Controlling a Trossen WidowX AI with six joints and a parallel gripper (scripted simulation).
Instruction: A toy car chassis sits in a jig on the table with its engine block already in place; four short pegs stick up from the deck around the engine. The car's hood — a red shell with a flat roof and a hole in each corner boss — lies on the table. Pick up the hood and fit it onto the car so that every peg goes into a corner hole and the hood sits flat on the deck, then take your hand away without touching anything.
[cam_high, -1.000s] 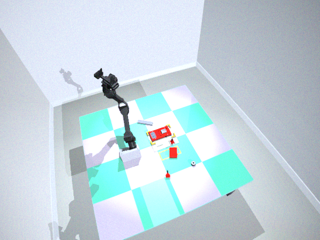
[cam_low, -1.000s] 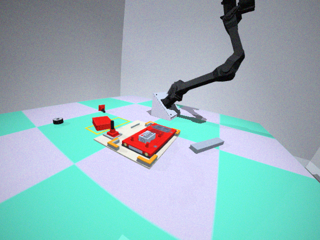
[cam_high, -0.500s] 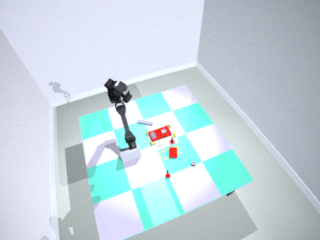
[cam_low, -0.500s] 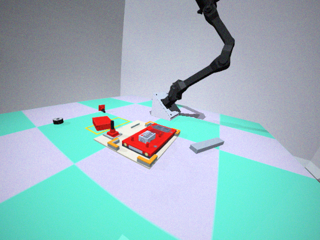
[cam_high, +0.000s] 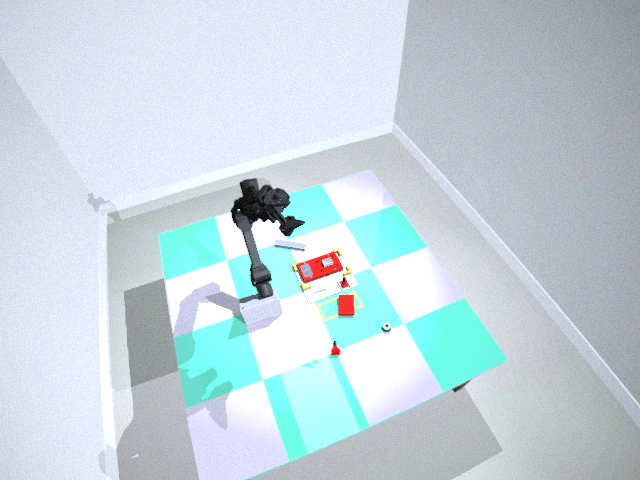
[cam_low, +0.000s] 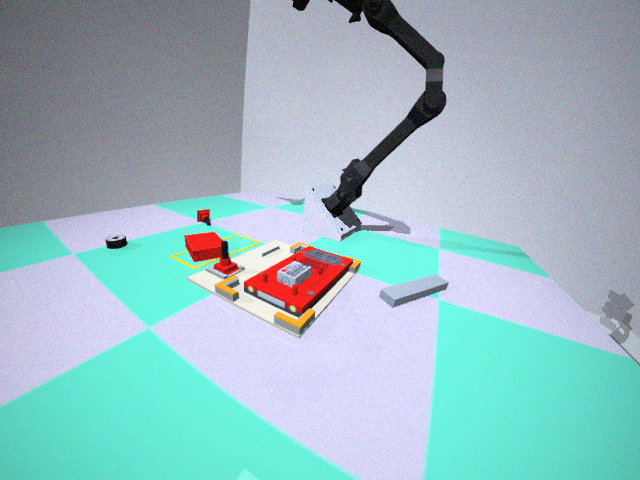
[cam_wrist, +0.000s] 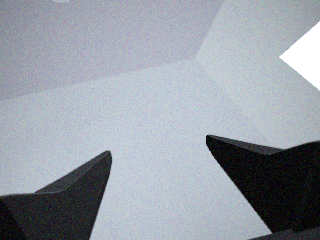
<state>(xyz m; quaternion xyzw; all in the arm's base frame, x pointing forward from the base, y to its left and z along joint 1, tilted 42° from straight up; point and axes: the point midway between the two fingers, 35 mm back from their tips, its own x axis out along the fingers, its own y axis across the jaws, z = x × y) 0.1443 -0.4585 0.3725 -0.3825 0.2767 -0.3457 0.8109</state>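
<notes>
The red hood (cam_high: 346, 304) (cam_low: 202, 245) lies on the table inside a yellow marked rectangle (cam_high: 320, 312) (cam_low: 181, 261), just beside the jig. The red chassis (cam_high: 321, 266) (cam_low: 289, 289) sits in the cream jig plate (cam_high: 320, 292) (cam_low: 248, 260) with orange corner stops. The grey engine block (cam_low: 293, 273) (cam_high: 327, 262) is on the deck, with short red pegs around it. My gripper (cam_high: 292, 224) (cam_wrist: 160, 147) is open and empty. It hangs high above the table, behind the chassis. In the wrist view it shows only bare walls between its dark fingers.
A grey bar (cam_high: 289, 244) (cam_low: 413, 290) lies behind the jig. A red base with a black knob (cam_high: 344, 282) (cam_low: 225, 260) stands on the jig plate by the hood. Another one (cam_high: 335, 350) (cam_low: 204, 215) and a black wheel (cam_high: 386, 324) (cam_low: 116, 241) lie farther out.
</notes>
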